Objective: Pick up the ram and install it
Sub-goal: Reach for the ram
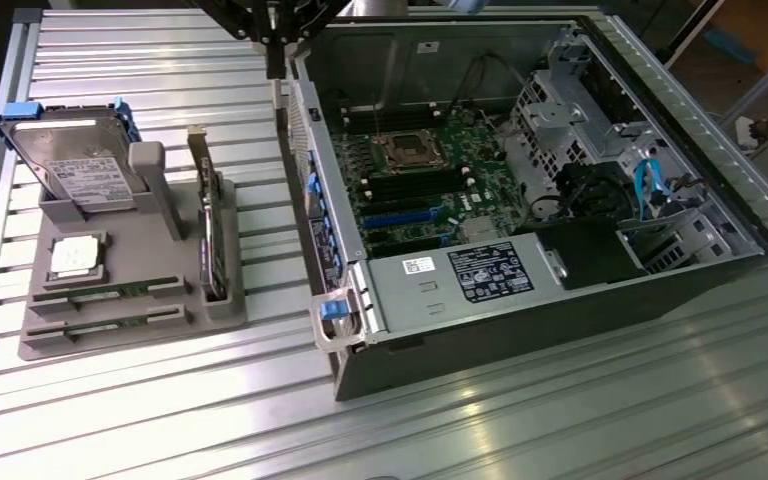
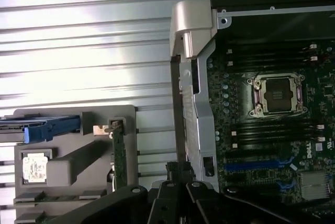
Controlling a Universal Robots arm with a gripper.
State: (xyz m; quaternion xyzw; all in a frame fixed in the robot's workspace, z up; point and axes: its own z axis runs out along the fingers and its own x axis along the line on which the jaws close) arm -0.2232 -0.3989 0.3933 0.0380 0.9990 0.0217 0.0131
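Observation:
Two rams, thin green sticks, lie flat in the front slots of the grey holder (image 1: 224, 310): one ram (image 1: 107, 292) just behind the other (image 1: 101, 323). In the wrist view the upright expansion card shows in the holder's edge slot. My gripper (image 1: 275, 55) hangs high above the table beside the rear corner of the open computer case (image 1: 357, 310), far from the rams. Its dark fingers (image 2: 178, 177) are shut and hold nothing.
The holder also carries a hard drive (image 1: 77, 165) in a blue frame, an upright expansion card (image 1: 211, 235) and a square silver processor (image 1: 75, 255). Inside the case lies the motherboard (image 1: 478, 135) with its processor socket (image 2: 277, 96) and dark memory slots (image 1: 418, 185).

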